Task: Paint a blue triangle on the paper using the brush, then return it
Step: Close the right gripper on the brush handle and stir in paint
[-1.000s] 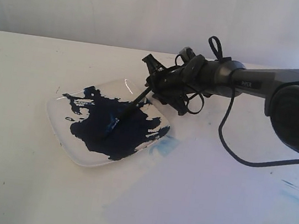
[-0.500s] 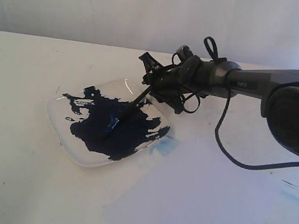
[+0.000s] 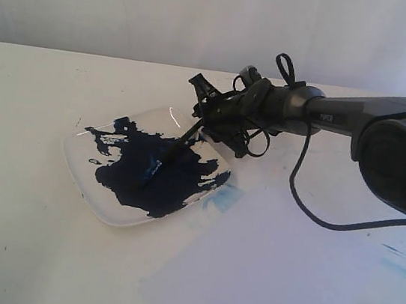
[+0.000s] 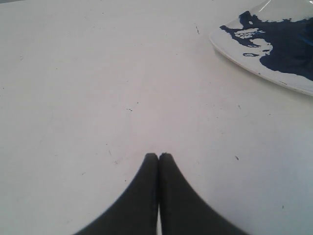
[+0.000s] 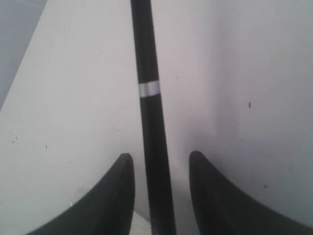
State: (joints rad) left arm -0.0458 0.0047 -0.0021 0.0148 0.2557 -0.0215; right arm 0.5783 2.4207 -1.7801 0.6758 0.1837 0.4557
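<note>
Item: long thin black-handled paintbrush (image 3: 175, 148), pale ring (image 5: 149, 89) round the handle; bristle end down in the dark navy paint puddle (image 3: 146, 182), handle leaning up toward the right of the exterior view, its upper part between the jaws of the right gripper (image 5: 159, 157); those jaws stand wide, a gap showing on either side of the handle, nothing gripped; clear square plastic dish (image 3: 78, 168) holding the puddle, flat on the cream table (image 3: 23, 89); thin pale lavender-white paper sheet (image 3: 269, 275) flat beside the dish, faint pale-blue smear (image 3: 225, 197) at the corner nearest it; whether the sheet runs under the dish cannot be told; dark grey arm (image 3: 360, 113) with small white lettering (image 3: 327, 118), too small to read; black cable (image 3: 308, 212) looping below the arm; left gripper (image 4: 158, 156) pinched closed, holding nothing, over bare table, apart from the dish
</note>
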